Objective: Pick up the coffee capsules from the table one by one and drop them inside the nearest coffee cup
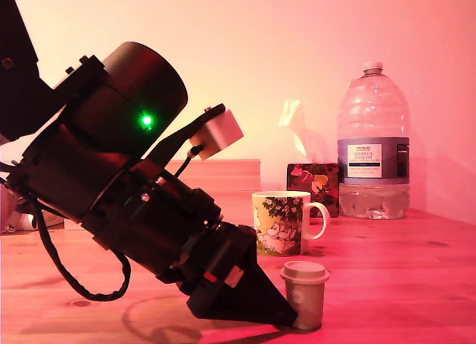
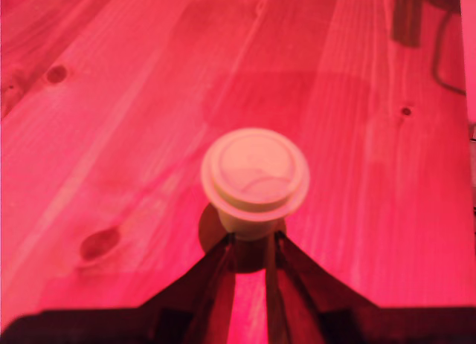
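Note:
One grey-beige coffee capsule (image 1: 305,293) stands upright on the pine table (image 1: 401,273), near the front edge. My gripper (image 1: 290,318) slants down from the exterior view's left, its tip at the capsule's base. In the wrist view the two dark fingers (image 2: 223,262) close in on either side of the capsule (image 2: 255,173) below its rim, a narrow gap between them; the gripper (image 2: 253,244) looks shut on it. The capsule rests on the table (image 2: 111,99). The cream printed coffee cup (image 1: 282,224) stands just behind the capsule, handle to the exterior view's right.
A dark floral tissue box (image 1: 312,182) and a large clear water bottle (image 1: 373,147) stand at the back on the exterior view's right. A low wooden block (image 1: 223,174) lies behind the arm. A black cable (image 1: 82,284) loops under the arm.

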Action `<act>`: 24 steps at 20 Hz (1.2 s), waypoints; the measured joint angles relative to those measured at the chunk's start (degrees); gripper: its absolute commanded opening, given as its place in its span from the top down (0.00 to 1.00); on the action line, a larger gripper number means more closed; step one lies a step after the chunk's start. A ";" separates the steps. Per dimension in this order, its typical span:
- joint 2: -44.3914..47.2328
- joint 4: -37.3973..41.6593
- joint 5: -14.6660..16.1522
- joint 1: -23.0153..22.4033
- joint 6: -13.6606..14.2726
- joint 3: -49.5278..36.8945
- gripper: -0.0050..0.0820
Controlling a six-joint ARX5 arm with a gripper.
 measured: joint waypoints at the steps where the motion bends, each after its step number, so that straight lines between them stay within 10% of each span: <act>1: -0.13 -0.13 -0.09 0.04 -0.09 0.00 0.81; 8: -0.48 -0.07 0.07 -0.46 -0.87 0.00 0.77; 12: -0.48 -0.52 0.59 -0.61 -0.87 0.00 0.26; 24: 2.56 4.17 -0.57 -1.14 -0.87 3.10 0.27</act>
